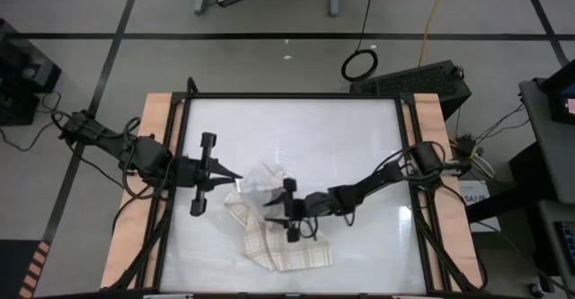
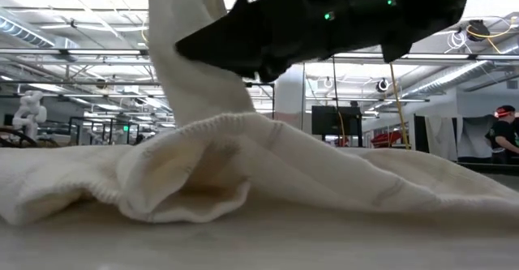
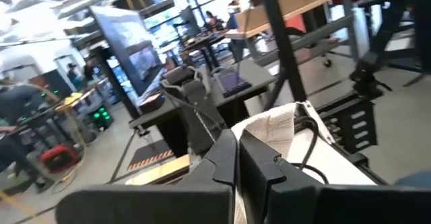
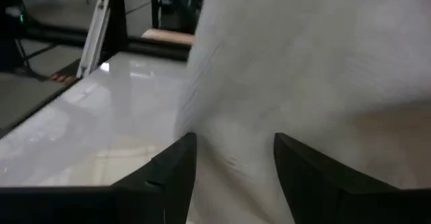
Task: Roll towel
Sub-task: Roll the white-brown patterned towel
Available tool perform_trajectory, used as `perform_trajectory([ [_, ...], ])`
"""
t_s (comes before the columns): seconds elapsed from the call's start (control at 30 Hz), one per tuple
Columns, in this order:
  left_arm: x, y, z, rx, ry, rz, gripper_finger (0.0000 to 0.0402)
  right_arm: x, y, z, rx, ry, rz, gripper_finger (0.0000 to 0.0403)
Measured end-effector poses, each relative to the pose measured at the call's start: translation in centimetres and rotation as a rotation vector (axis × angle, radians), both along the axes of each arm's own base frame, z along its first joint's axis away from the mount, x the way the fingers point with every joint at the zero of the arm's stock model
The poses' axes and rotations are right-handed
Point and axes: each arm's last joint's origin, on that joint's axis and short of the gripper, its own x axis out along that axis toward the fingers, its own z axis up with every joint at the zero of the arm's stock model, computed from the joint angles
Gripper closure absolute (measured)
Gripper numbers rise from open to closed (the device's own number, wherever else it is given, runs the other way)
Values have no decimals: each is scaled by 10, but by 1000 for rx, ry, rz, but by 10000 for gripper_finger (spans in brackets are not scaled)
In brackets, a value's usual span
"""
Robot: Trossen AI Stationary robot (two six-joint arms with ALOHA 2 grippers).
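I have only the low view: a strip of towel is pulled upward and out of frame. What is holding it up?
Observer: The left gripper. In the high view its shut fingers meet the raised edge of the towel.
Operator: And the other arm?
Observer: The right gripper hangs over the towel's middle, fingers apart with cloth between them.
Operator: How does the rest of the cloth lie?
Observer: Crumpled, not rolled, on the table between the two arms.
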Motion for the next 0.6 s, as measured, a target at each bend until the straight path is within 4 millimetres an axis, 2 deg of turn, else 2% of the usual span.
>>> perform_trajectory([
  [0.1,0,-1,-2,10,20,-39,393,4,14,6,-18,40,46,213],
  [0.17,-1,-1,-5,25,51,-57,393,-2,22,15,-46,89,72,213],
  [0.4,-2,-2,-13,30,127,-67,393,-44,36,57,-132,302,103,213],
  [0.5,-2,-2,-12,24,123,-67,393,-62,34,60,-190,429,56,213],
  [0.6,-2,-3,-12,22,117,-72,393,-74,28,55,-276,518,-49,213],
])
